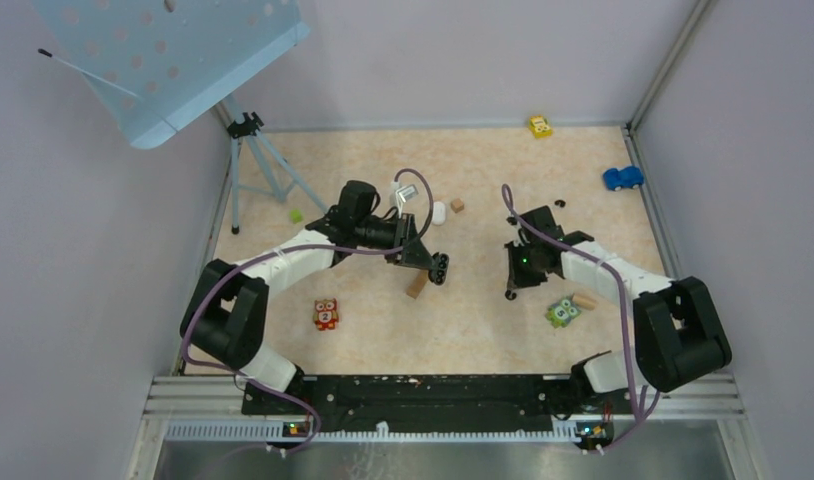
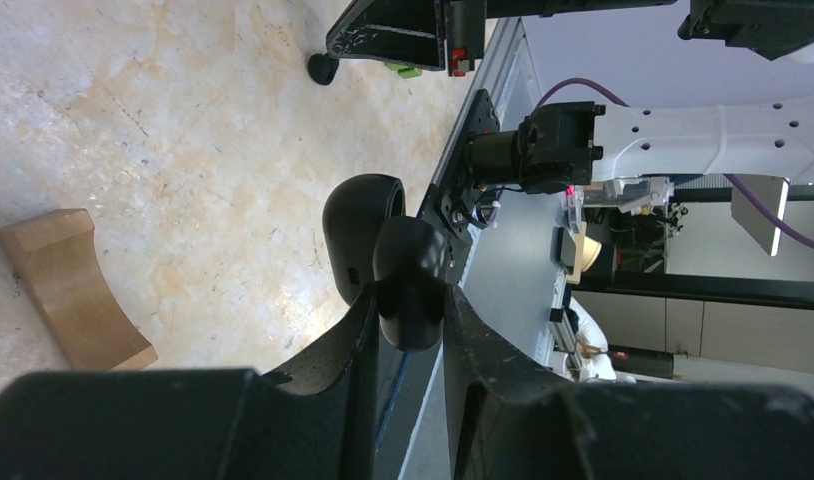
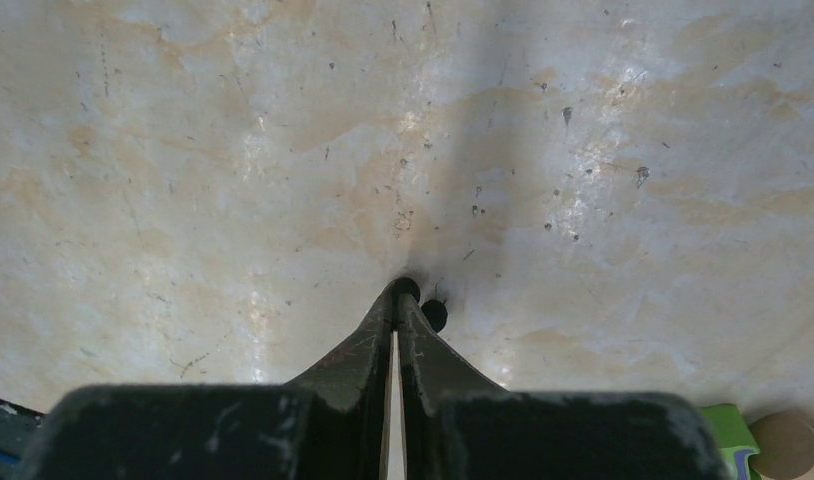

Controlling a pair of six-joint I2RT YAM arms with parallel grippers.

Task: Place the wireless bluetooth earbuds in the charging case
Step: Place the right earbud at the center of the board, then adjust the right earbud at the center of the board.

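Over the middle of the desk [image 1: 483, 335] the left pincer [image 2: 408, 318] clamps the open black charging case [image 2: 383, 235]; toward the right edge the right pincer [image 3: 397, 298] is closed at desk level, beside a tiny black earbud [image 3: 433, 315]; the case lies to its left.

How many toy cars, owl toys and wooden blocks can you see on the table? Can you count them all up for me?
Toy cars: 2 (yellow, blue)
Owl toys: 2 (orange, green)
Wooden blocks: 3 ()
Total: 7
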